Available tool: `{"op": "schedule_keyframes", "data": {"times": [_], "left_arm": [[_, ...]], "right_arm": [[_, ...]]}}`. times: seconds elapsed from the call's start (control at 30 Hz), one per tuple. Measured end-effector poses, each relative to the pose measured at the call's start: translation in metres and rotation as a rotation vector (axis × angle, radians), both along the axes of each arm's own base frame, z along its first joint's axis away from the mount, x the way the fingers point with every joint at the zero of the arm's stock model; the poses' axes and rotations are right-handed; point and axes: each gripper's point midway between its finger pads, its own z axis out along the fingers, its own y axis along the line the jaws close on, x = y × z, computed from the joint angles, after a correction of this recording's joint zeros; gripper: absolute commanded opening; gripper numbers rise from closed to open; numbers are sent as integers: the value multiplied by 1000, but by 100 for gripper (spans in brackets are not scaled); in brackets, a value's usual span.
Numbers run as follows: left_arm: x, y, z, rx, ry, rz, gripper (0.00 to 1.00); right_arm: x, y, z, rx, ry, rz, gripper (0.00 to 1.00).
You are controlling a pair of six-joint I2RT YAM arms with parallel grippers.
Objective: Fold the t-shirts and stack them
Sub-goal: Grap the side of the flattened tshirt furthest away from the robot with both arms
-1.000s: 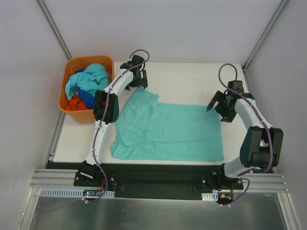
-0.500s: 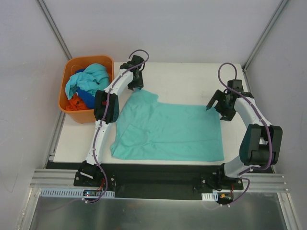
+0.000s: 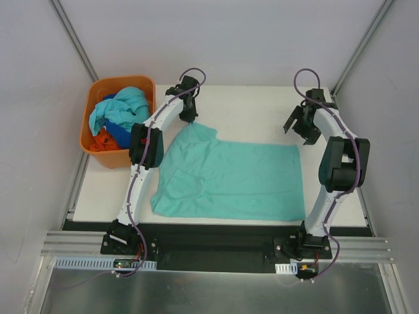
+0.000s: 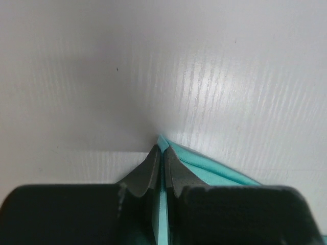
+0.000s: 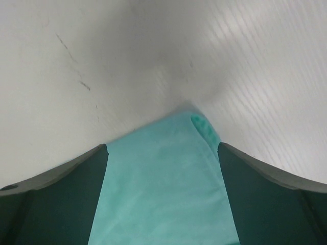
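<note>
Table [image 3: 249,108] holds the teal shirt [image 3: 229,180] spread flat mid-frame with one side folded over and nothing stacked, so the job looks barely begun; more shirts [image 3: 121,111] sit heaped in the basket [image 3: 111,159] at upper left. Left claw [image 4: 162,158] pinches the teal shirt's upper-left corner, while right claw [image 5: 162,147] gapes wide over the upper-right corner.

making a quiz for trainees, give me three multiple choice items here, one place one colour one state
1. Where is the basket? A far left; B near right; C centre.
2. What colour is the spread t-shirt? A orange; B teal-green; C white.
3. What is the left claw doing? A gaping open; B shut on the t-shirt's corner; C holding the basket.
Answers: A, it sits at the far left corner; B, the cloth is plainly teal-green; B, teal cloth is pinched in it.
</note>
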Motion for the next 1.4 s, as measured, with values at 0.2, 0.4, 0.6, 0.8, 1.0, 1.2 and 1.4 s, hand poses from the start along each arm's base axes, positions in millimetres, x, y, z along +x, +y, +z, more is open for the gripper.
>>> {"op": "schedule_keyframes", "data": {"times": [0.2, 0.4, 0.6, 0.8, 1.0, 1.2, 1.4], "left_arm": [[-6, -2, 3, 1, -5, -8, 0], [-12, -5, 20, -6, -30, -17, 0], [-16, -9, 44, -14, -71, -25, 0], [-26, -9, 56, -17, -80, -30, 0], [-51, -8, 70, 7, -82, -39, 0], [-108, -16, 88, 19, -99, -68, 0], [-175, -8, 93, 4, -105, -59, 0]], "right_arm": [[23, -4, -33, -10, 67, -5, 67], [11, -6, -50, -21, 148, -10, 42], [5, -8, -51, -33, 171, -19, 12], [-3, -8, -57, -31, 184, -26, 0], [-23, -4, -34, -57, 132, -3, 1], [-48, 10, 13, -85, -12, 29, 1], [-98, 18, 11, -84, -16, 40, 1]]}}
